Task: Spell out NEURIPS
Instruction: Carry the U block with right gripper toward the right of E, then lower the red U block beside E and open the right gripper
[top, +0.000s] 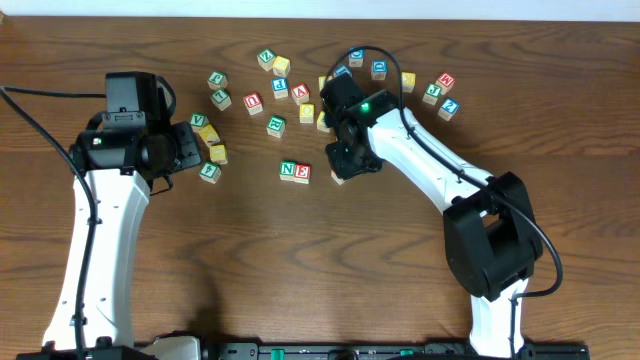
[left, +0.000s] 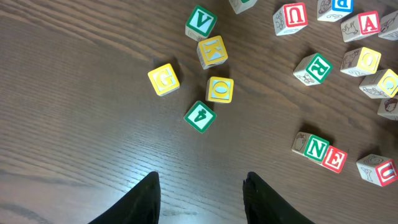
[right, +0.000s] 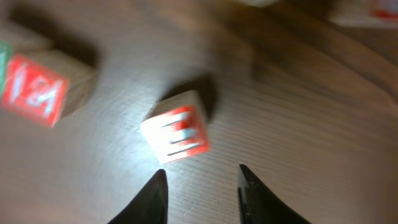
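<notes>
Right arm (top: 430, 170) bent low over a red-lettered U cube (right: 176, 134) near the middle of the tabletop (top: 250, 270); left arm (top: 95, 230) held above the left side.

The right arm stretches from the near right edge diagonally towards the centre, wrist tipped down. The right fingers (right: 152, 199) are spread with only bare wood between them, and the U cube lies just ahead of their tips. The N cube (top: 288, 171) and E cube (top: 302, 172) sit touching, side by side, just left of it. The left arm runs from the near left corner towards the far edge, wrist turned towards the cubes. The left fingers (left: 146, 199) are parted over bare wood, pinching nothing. Loose cubes (top: 300, 93) scatter towards the far edge.
</notes>
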